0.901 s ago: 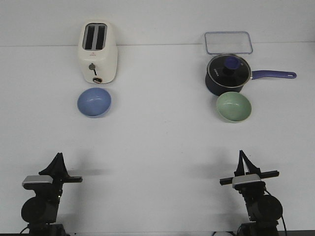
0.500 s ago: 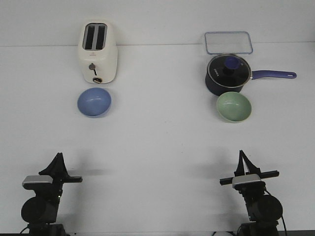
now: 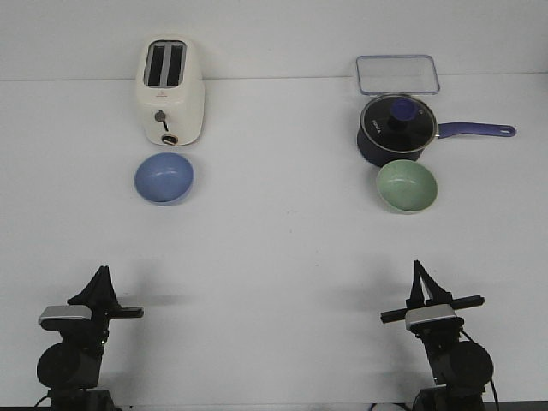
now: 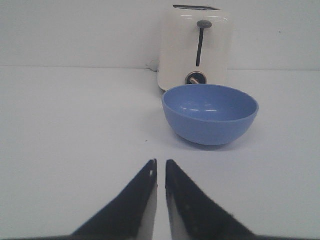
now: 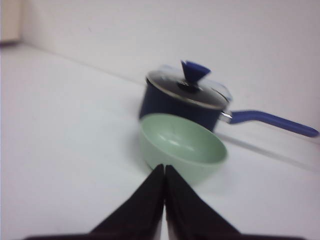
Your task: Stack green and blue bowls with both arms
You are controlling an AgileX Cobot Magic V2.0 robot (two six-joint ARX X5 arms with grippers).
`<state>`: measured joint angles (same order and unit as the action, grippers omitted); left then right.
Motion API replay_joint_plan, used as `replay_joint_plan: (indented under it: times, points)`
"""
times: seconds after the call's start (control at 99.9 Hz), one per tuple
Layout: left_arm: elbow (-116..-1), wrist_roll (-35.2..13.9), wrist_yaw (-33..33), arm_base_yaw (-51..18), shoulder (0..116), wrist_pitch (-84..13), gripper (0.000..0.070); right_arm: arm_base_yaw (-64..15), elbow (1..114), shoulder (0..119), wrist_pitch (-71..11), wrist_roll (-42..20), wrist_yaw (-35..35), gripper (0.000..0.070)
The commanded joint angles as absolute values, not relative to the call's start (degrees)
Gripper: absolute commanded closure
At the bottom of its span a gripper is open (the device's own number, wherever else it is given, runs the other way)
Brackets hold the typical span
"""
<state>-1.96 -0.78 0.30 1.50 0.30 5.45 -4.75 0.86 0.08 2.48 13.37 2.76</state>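
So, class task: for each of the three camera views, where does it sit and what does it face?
Front: behind the robot, facing forward over the table; shows left gripper and right gripper.
Left wrist: on the left arm, facing blue bowl and toaster; fingers show.
Right wrist: on the right arm, facing green bowl and saucepan.
Front shares both bowls.

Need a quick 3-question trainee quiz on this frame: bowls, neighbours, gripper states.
1. True or false: the green bowl is already stacked in the blue bowl.
2. Which object stands just behind the blue bowl: A) saucepan B) toaster C) clear lid?
3. Fill in: the left gripper and right gripper are both ____.

Key: 1 false, the bowls sit far apart on the table; 2 B; 3 shut, holding nothing.
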Motion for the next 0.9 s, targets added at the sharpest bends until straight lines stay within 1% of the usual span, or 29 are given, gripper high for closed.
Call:
replay_joint_plan:
  times: [0.0,0.11,0.15,0.22,0.27,0.38,0.49,0.591,0.671,0.751,0.781,0.811,0.891]
  points:
    - [-0.9,-0.7,0.4,1.5,0.2,6.1,0.0686,-4.7,0.7,0.1,4.3,8.1,3.5,0.0700]
    - [-0.9,-0.7,0.4,1.5,0.2,6.1,0.0686,-4.7,0.7,0.1,5.7,3.1,2.6,0.0700]
    - [-0.9,-0.7,0.4,1.5,0.2,6.1,0.0686,-4.7,0.7,0.1,5.9,-0.7,1.4,0.0700]
    - [-0.9,-0.7,0.4,1.5,0.2,6.1,0.0686,-4.7,0.8,0.1,6.8,-9.8,-1.1,0.0700]
    - [-0.9,-0.7,0.4,1.5,0.2,6.1,0.0686,-4.7,1.3,0.1,6.9,-12.7,-2.1,0.0700]
    - [-0.9,-0.7,0.4,1.5,0.2,6.1,0.0686,-4.6,5.1,0.7,3.9,-14.5,-3.2,0.0700]
    - [-0.9,-0.7,0.4,1.5,0.2,6.1,0.0686,-4.4,12.9,5.1,-4.7,-16.1,-4.4,0.0700]
    - [-0.9,-0.7,0.4,1.5,0.2,6.1,0.0685,-4.3,21.9,13.8,-12.4,-17.0,-6.8,0.0700]
    - [-0.9,-0.7,0.4,1.5,0.2,6.1,0.0686,-3.7,29.6,23.3,-18.7,-17.1,-8.7,0.0700]
    - [-0.9,-0.7,0.4,1.5,0.2,6.1,0.0685,-2.4,37.1,33.2,-23.7,-16.7,-8.8,0.0699]
    - [-0.9,-0.7,0.4,1.5,0.2,6.1,0.0685,-1.8,39.6,36.9,-25.1,-16.4,-8.8,0.0674]
    - [-0.9,-0.7,0.5,1.5,0.2,6.1,0.0685,-1.3,42.1,40.6,-26.2,-16.1,-8.5,0.0617]
    - [-0.9,-0.7,0.4,1.5,0.2,6.1,0.0686,0.4,47.8,49.8,-27.6,-14.5,-6.5,0.0367]
